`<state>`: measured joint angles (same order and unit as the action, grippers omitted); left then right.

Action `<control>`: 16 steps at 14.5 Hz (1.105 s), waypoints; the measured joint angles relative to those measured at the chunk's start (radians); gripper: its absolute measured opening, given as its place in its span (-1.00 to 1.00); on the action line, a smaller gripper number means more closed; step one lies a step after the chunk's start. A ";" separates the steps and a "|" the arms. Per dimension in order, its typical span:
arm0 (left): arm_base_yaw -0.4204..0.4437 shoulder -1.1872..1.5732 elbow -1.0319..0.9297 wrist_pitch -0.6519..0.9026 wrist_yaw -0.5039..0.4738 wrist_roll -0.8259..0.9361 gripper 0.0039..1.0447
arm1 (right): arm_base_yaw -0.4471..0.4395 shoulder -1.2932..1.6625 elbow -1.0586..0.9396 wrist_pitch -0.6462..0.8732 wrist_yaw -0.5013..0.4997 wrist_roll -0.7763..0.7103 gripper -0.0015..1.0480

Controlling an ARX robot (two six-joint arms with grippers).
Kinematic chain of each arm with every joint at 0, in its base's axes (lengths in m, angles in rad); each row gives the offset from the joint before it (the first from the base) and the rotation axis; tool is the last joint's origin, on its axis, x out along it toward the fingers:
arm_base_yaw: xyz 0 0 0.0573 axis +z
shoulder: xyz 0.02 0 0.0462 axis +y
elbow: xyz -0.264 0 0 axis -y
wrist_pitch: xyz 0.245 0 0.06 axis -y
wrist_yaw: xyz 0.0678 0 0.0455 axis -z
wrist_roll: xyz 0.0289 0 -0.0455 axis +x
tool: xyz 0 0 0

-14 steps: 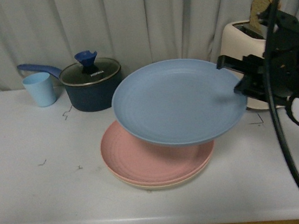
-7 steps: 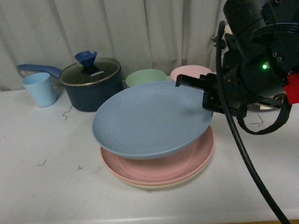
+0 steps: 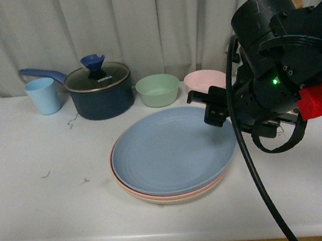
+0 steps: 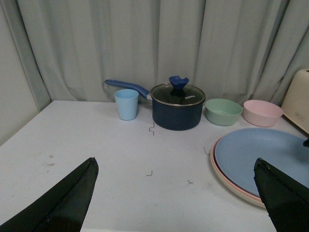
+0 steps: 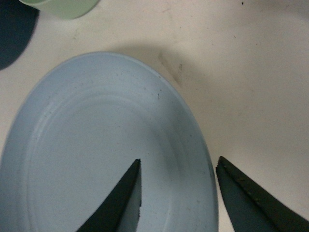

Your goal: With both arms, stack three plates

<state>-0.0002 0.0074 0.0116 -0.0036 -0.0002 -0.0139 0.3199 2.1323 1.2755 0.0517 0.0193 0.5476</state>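
Observation:
The blue plate (image 3: 171, 151) lies flat on top of the pink plate (image 3: 135, 191), whose rim shows just beneath it. Under both, the beige plate (image 3: 165, 201) peeks out along the near edge. My right gripper (image 3: 209, 107) hovers open at the blue plate's right rim; in the right wrist view its fingers straddle that rim (image 5: 179, 162) without touching the blue plate (image 5: 87, 154). My left gripper (image 4: 176, 162) is open over bare table, to the left of the stack (image 4: 260, 154), and is outside the front view.
Along the back stand a light blue cup (image 3: 43, 95), a dark lidded pot (image 3: 98, 90), a green bowl (image 3: 158, 89) and a pink bowl (image 3: 203, 80). A cream toaster (image 4: 298, 96) sits at the far right. The table's front edge runs just below the stack.
The right gripper carried the blue plate leftward and down onto the pink plate, then opened and let it go. The plate now rests level on the stack.

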 joint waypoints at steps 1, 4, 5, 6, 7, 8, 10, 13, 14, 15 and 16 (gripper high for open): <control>0.000 0.000 0.000 0.000 0.000 0.000 0.88 | -0.007 -0.047 -0.021 0.012 -0.009 0.006 0.21; 0.000 0.000 0.000 0.000 0.000 0.000 0.88 | -0.036 -0.213 -0.105 0.113 -0.050 0.006 0.83; 0.000 0.000 0.000 0.000 0.000 0.000 0.88 | -0.055 -0.294 -0.157 0.156 -0.064 0.005 0.89; 0.000 0.000 0.000 0.000 0.000 0.000 0.88 | -0.076 -0.368 -0.208 0.189 -0.086 0.002 0.86; 0.000 0.000 0.000 0.000 0.000 0.000 0.88 | -0.106 -0.449 -0.282 0.282 -0.095 -0.027 0.85; 0.000 0.000 0.000 0.000 0.001 0.000 0.88 | -0.138 -0.533 -0.417 0.542 0.039 -0.163 0.62; 0.000 0.000 0.000 0.000 0.000 0.000 0.88 | -0.293 -0.775 -0.708 0.757 0.009 -0.422 0.13; 0.000 0.000 0.000 0.000 0.000 0.000 0.88 | -0.319 -0.954 -1.065 0.974 -0.021 -0.524 -0.60; 0.000 0.000 0.000 0.000 -0.001 0.000 0.88 | -0.320 -0.963 -1.154 0.958 -0.020 -0.531 -0.84; 0.000 0.000 0.000 0.000 0.000 0.000 0.88 | -0.320 -1.036 -1.213 0.896 -0.020 -0.539 -0.96; 0.000 0.000 0.000 0.000 0.000 0.000 0.88 | -0.320 -1.144 -1.223 0.867 -0.020 -0.541 -0.96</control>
<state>-0.0002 0.0074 0.0116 -0.0032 -0.0002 -0.0139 -0.0002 0.9882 0.0521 0.9192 -0.0006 0.0067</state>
